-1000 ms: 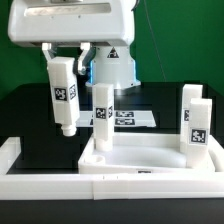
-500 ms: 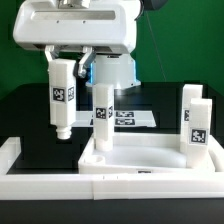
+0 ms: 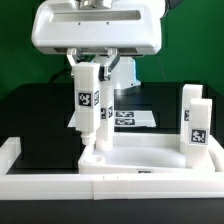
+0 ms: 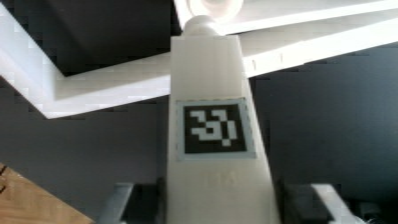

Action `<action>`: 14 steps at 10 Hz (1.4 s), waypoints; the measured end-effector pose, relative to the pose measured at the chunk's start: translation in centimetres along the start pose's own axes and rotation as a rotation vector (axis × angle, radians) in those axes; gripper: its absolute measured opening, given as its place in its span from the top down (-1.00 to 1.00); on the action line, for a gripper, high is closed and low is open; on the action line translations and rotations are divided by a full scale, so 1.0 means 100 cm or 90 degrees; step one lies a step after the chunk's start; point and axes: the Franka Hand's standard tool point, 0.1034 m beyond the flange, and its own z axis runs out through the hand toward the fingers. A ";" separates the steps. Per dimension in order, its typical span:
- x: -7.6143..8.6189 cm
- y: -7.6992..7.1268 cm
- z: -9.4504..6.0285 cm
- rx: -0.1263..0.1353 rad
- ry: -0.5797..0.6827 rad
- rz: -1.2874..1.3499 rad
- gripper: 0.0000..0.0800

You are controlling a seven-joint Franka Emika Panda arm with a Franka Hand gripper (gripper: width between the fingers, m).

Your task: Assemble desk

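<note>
Gripper (image 3: 88, 62) clamps a tagged leg block (image 3: 87, 100) upright, left of centre frame, above the desk panel (image 3: 150, 160). Any tilt risks missing the corner socket or knocking the neighbouring leg (image 3: 101, 120).

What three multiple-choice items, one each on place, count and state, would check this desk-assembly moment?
1. Where is the leg held by the gripper?
A. Lying flat on the marker board
B. Hanging upright over the panel's corner at the exterior view's left
C. Standing at the exterior view's right edge

2. How many legs show in the exterior view?
A. Two
B. Three
C. Four

3. What is the gripper doing?
A. Open and empty
B. Shut on a leg
C. Out of view

Answers:
1 B: the held leg hangs upright under the gripper, its peg end just above the panel corner.
2 C: besides the held leg, one standing leg shows just behind it and two legs stand at the right.
3 B: the fingers flank the tagged leg in the wrist view.
</note>
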 end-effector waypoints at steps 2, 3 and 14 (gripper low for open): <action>-0.005 0.001 0.005 -0.004 -0.006 -0.003 0.28; -0.008 0.002 0.009 -0.007 -0.010 -0.005 0.28; 0.003 -0.006 0.006 0.011 -0.043 -0.047 0.28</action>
